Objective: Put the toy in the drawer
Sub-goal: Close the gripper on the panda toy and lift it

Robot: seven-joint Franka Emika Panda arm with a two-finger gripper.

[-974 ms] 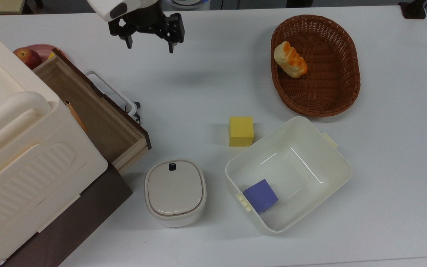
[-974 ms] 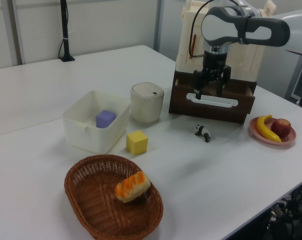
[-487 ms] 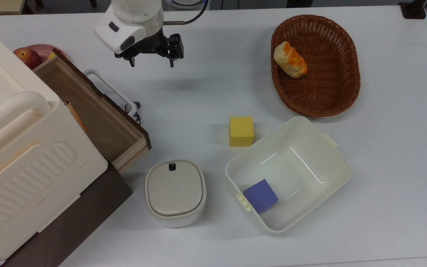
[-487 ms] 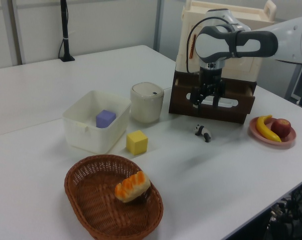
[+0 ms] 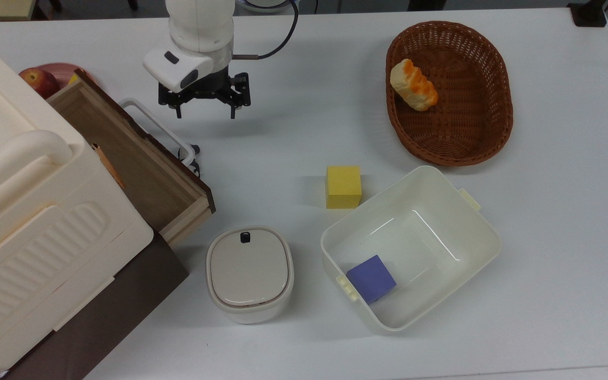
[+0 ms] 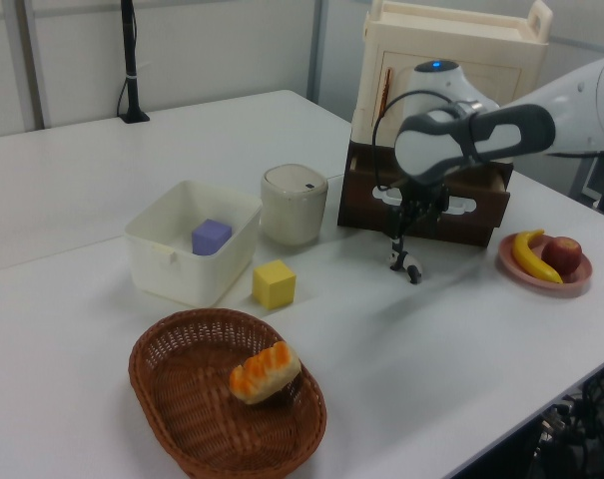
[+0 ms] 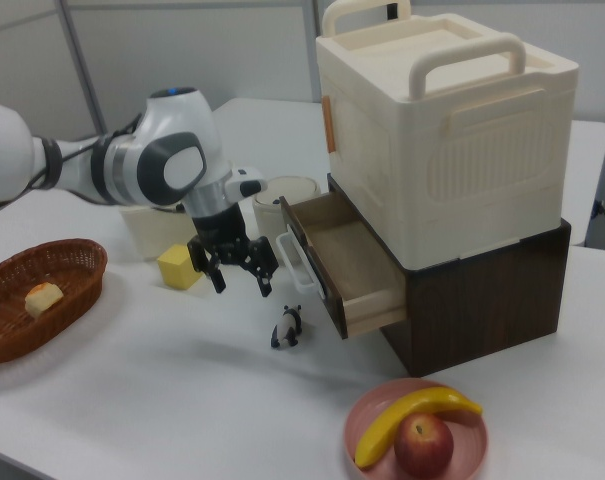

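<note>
**Gripper poised near the panda, nothing picked up yet**

The gripper [image 5: 205, 110] hangs above the table with its two fingers spread apart and nothing between them; the right view [image 7: 239, 272] shows the same wide gap, fingertips pointing down and clear of the tabletop.

Just below it and slightly toward the right view's right stands the toy [image 7: 288, 326], a small black-and-white panda upright on the white table [image 5: 293, 79], near the fingertips but not touched by them. In the left view the toy [image 6: 406, 265] sits directly under the arm's wrist.

Beyond the toy, further toward the right view's right, the drawer [image 7: 344, 262] stands pulled open, its light-wood interior bare and its white loop handle facing the gripper. In the top view the drawer [image 5: 124, 153] lies toward the top view's left of the gripper, with the panda tucked against the handle's edge.

Farther out, away from the drawer, are a yellow cube [image 5: 343, 187], a lidded cream pot [image 5: 249, 273], a white tub [image 5: 459, 221] holding a purple cube [image 5: 371, 278], and a wicker basket [image 5: 486, 132].

As a judgement of progress: the drawer is already open, which is the only part that looks settled. The descent onto the toy, the grasp, the carry over the drawer front and the release inside all remain.
</note>
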